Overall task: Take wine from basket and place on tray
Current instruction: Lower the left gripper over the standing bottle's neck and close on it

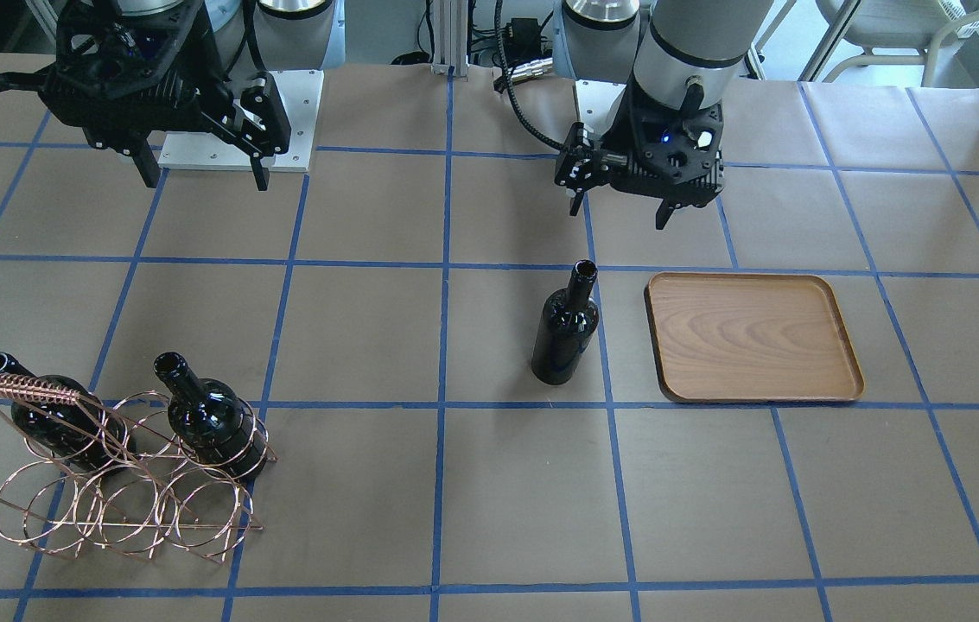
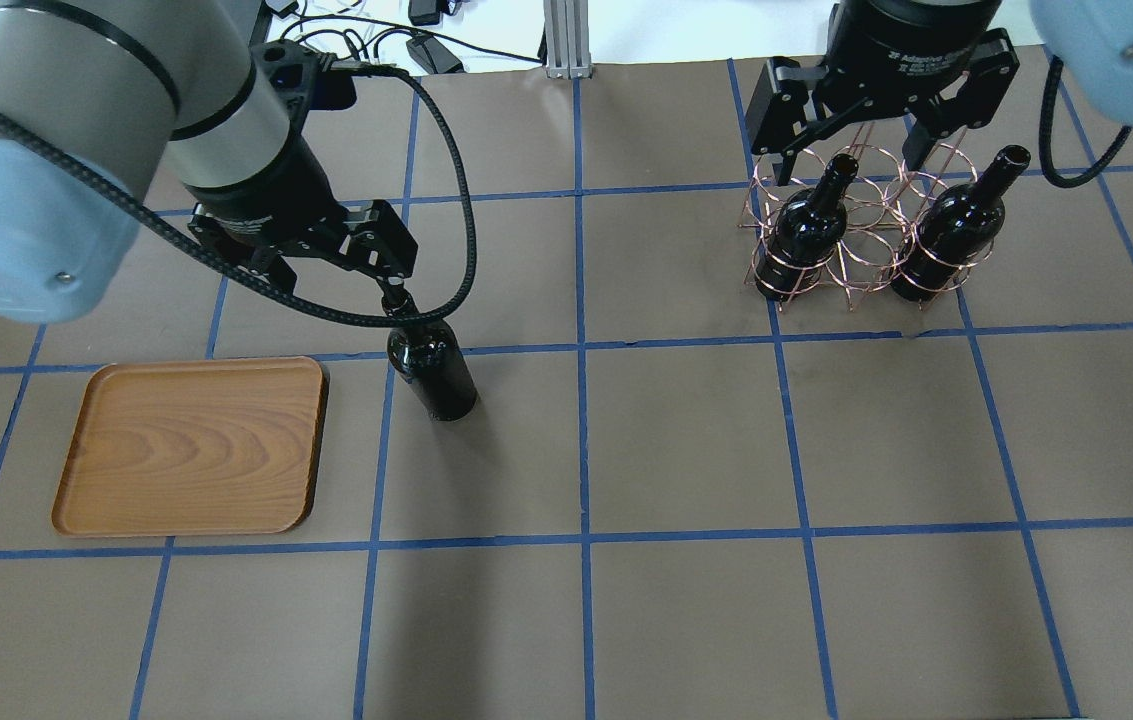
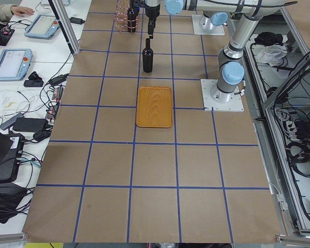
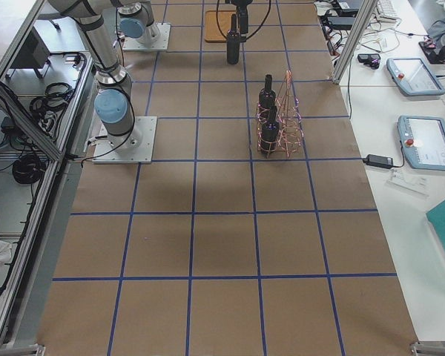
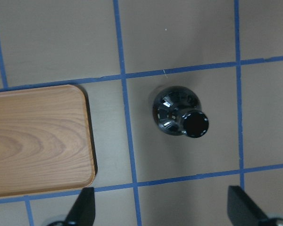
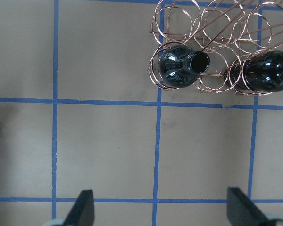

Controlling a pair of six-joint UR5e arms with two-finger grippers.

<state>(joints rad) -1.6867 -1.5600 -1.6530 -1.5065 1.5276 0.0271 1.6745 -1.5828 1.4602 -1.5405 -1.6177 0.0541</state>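
Two dark bottles stand upright in the basket [image 1: 128,510], a near bottle [image 1: 214,425] in one end hoop and a far bottle [image 1: 53,419] in the other. The wine [image 1: 565,333] stands upright on the surface [image 1: 368,345], just beside the tray [image 1: 753,337] and not on it. The left gripper [image 1: 619,216] points straight down above the wine's neck, fingers apart, touching nothing. The right gripper [image 1: 206,181] hangs high on the robot's side of the basket, pointing down, fingers spread wide.

Overhead, we lose the neck of the wine [image 2: 433,372] behind the left gripper [image 2: 326,288]. The wrist views cut the tray [image 5: 37,141] at the left edge and the basket [image 6: 217,28] at the top.
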